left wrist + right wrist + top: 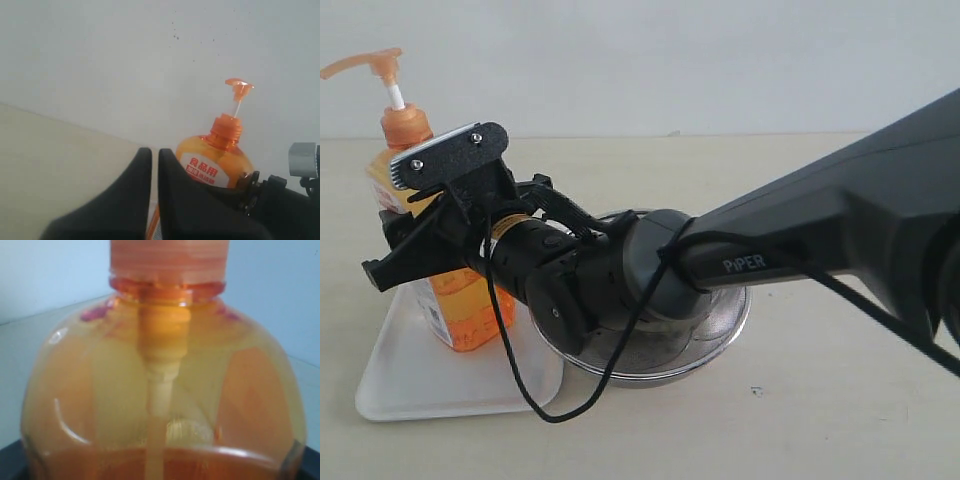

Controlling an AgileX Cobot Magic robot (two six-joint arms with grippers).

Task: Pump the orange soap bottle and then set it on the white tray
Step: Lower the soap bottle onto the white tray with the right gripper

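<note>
The orange soap bottle [470,310] stands upright on the white tray [440,392] at the left, its pump head [375,66] raised. My right gripper [398,242] reaches across from the right and is shut on the bottle's body. In the right wrist view the bottle [160,390] fills the frame, with a black finger [9,460] at its side. My left gripper [155,152] is shut with nothing in it, and sits near the bottle [220,162] without touching it. It does not show in the exterior view.
A round steel mesh bowl [725,330] sits just right of the tray, under the right arm's wrist. A black cable [520,390] hangs from that arm over the tray's edge. The beige table [820,420] runs back to a pale wall.
</note>
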